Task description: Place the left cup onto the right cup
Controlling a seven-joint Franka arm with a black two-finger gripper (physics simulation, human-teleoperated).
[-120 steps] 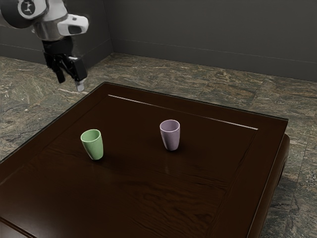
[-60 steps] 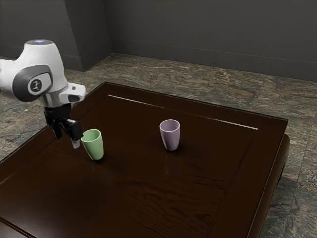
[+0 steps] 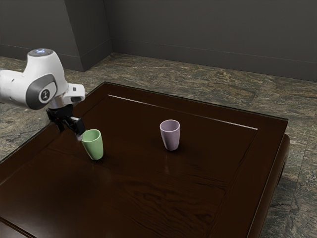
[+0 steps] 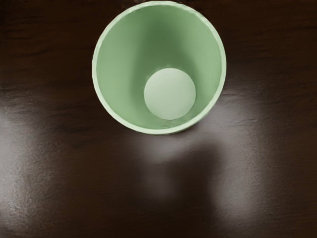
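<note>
A dark wooden table (image 3: 163, 193) stands on a marbled stone floor (image 3: 198, 84) in a dim room. Two cups stand upright on the table, well apart. The green cup (image 3: 92, 144) is toward the exterior view's left and the purple cup (image 3: 170, 134) is nearer the middle. Neither cup has shifted over the last second. A white robot arm (image 3: 39, 89) reaches in from the exterior view's left. Its black end effector (image 3: 77, 134) is low over the table, just beside the green cup's rim on the side away from the purple cup. Whether it touches the rim cannot be told. A second ago the end effector hung high above the table's far left corner. Half a second ago it had come down to cup height, a little farther from the green cup. It has since closed that small gap, and the arm's rounded joint sits slightly lower and more turned. Whether the end effector is wide or narrow cannot be told from this angle, and it holds nothing. The wrist camera looks straight down into the green cup (image 4: 159, 67), showing its round open mouth and pale flat bottom. Glossy table wood lies all around it.
</note>
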